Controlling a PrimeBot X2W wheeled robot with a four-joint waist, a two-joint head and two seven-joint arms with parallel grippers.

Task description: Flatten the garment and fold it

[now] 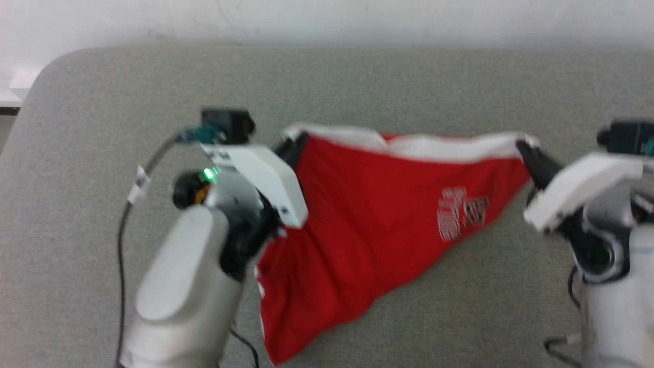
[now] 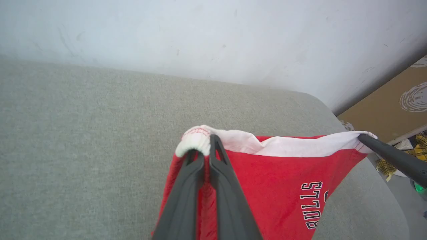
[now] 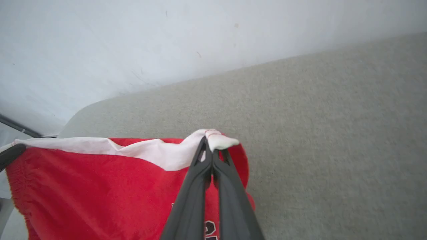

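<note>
The garment (image 1: pixel 373 204), red shorts with a white band along the top and a "BULLS" print, hangs stretched between both grippers over the grey table, its lower end draping onto the surface. My left gripper (image 1: pixel 291 143) is shut on the band's left corner; in the left wrist view the left gripper (image 2: pixel 208 141) pinches the bunched white band of the garment (image 2: pixel 277 180). My right gripper (image 1: pixel 526 148) is shut on the band's right corner; in the right wrist view the right gripper (image 3: pixel 209 146) clamps white cloth of the garment (image 3: pixel 100 190). The right gripper's dark finger (image 2: pixel 390 155) also shows in the left wrist view.
The grey fabric-covered table (image 1: pixel 102 153) has rounded far corners and ends at a pale wall (image 1: pixel 327 20). A black cable (image 1: pixel 127 214) hangs beside my left arm. Beyond the table's right end lie a brown board (image 2: pixel 397 103) and yellow plaid cloth (image 2: pixel 417 146).
</note>
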